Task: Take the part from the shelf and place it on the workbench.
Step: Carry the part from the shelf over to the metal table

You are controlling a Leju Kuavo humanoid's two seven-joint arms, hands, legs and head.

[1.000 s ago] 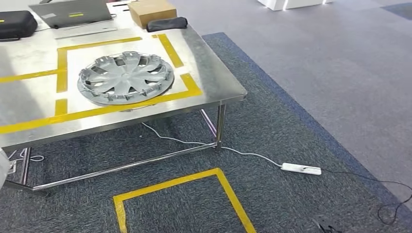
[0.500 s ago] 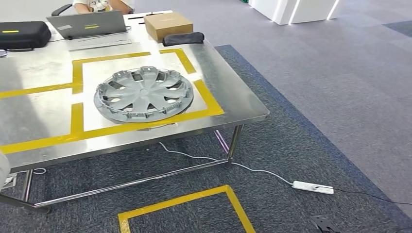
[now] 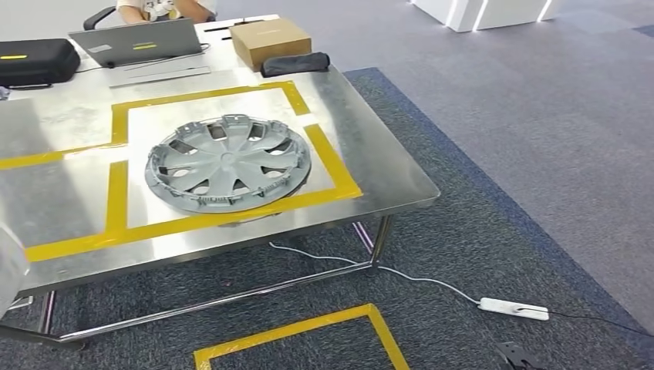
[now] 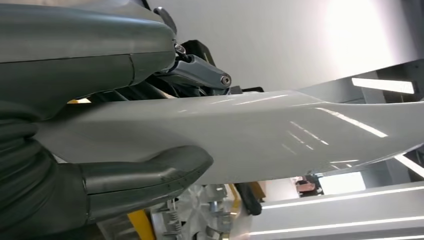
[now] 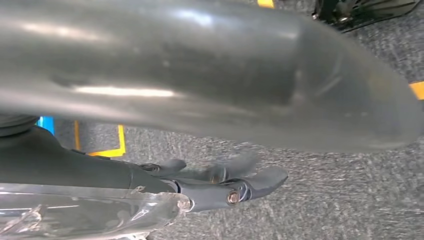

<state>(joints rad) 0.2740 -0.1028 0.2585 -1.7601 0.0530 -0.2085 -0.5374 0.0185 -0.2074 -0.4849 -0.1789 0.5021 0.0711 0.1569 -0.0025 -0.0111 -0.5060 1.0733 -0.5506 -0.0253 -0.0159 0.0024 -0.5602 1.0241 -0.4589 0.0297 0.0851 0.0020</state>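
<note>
Left hand (image 4: pixel 100 130) is clamped on a glossy white panel (image 4: pixel 280 135), thumb under and fingers over its edge. Right hand (image 5: pixel 220 182): fingers curled beside a grey blurred part; can't tell if it's gripping. Wheel cover (image 3: pixel 227 162) lies flat on the steel workbench (image 3: pixel 370 166), inside the yellow tape square (image 3: pixel 324 158).

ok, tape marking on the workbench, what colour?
Yellow: the tape frames a square around the grey hubcap on the steel workbench. Head view shows it best.
</note>
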